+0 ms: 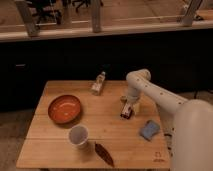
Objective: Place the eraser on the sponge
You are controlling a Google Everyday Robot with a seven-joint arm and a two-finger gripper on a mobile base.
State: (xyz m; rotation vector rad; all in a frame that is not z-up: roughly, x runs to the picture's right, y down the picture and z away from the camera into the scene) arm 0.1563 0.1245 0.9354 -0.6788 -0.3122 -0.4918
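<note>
**Gripper** (pixel 126 110): one, on the single white arm, reaching down over the right half of the table (pixel 110 127), about midway between the far and near edges. Whether it is wide, narrow or clamped cannot be told.

**Eraser** (pixel 125 114): small block with a dark and reddish part, right at the gripper's tip. It is not on the sponge. Whether it rests on the wood or hangs just above it cannot be told. Its long axis appears to run roughly from far edge to near edge.

**Sponge** (pixel 149 130): light-blue pad, flat, near the right edge, toward the near right corner. It lies apart from the gripper, diagonally toward that corner. Its long axis is skewed to the table edges.

**Carry, judged:** a short diagonal run toward the near right corner.

**Other items:**
- Orange bowl (pixel 64 109), left half.
- Cup (pixel 78 135), near edge.
- Dark red leaf-shaped object (pixel 104 154), near edge.
- Pale bottle (pixel 98 83), far edge.
</note>
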